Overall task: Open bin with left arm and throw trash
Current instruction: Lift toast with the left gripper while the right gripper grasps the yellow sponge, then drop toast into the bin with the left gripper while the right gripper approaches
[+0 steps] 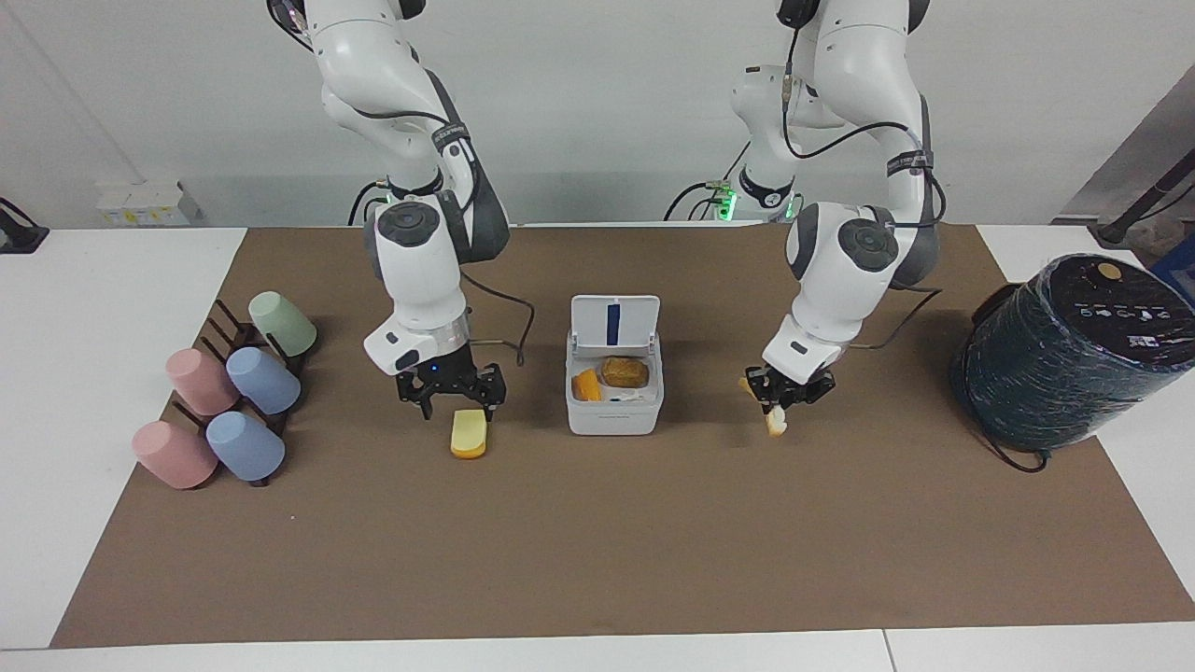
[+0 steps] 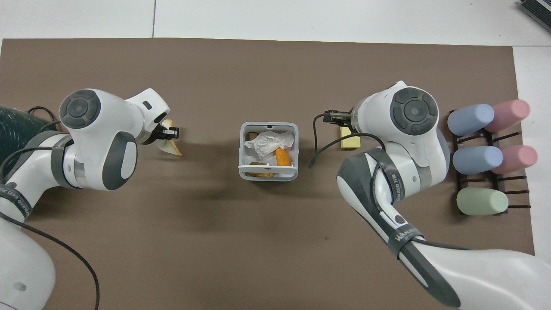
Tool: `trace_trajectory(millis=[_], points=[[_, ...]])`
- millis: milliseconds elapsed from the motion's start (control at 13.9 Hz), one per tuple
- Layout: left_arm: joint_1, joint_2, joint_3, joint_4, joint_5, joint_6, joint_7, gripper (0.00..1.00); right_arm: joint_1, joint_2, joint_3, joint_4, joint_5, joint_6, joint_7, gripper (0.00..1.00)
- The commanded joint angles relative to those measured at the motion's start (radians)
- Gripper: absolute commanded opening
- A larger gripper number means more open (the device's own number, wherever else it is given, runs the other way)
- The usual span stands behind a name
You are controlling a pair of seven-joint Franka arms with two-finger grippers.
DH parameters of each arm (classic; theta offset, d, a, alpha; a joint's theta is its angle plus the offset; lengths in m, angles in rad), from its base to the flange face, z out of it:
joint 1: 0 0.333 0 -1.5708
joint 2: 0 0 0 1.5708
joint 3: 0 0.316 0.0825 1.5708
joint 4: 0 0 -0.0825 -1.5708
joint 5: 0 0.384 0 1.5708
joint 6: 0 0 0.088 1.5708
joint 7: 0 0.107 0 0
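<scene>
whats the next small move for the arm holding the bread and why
Probably carry the bread slice sideways until it hangs over the open bin, then let go. The left gripper is shut on the slice and holds it clear of the mat, beside the bin toward the left arm's end. The lid stands up. The right gripper, open, is just over the yellow block.

Bright, even light; soft shadows
</scene>
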Motion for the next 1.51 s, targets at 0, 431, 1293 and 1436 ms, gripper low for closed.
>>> trace_trajectory(millis=[0, 431, 1293, 1436], points=[[-0.074, 0.024, 0.013, 0.138, 0.011, -0.149, -0.135, 0.00, -0.028, -0.006, 0.016, -0.070, -0.012, 0.078, -0.063, 1.00], [-0.222, 0.019, 0.007, 0.154, 0.003, -0.150, -0.385, 0.00, -0.011, 0.071, 0.016, -0.092, -0.012, 0.162, -0.060, 1.00], [-0.312, 0.021, 0.006, 0.179, -0.001, -0.116, -0.499, 0.88, -0.009, 0.058, 0.016, -0.074, -0.011, 0.156, -0.032, 0.00], [-0.312, 0.018, 0.006, 0.195, -0.001, -0.128, -0.499, 0.89, -0.011, 0.049, 0.017, -0.065, -0.008, 0.148, -0.031, 0.00]])
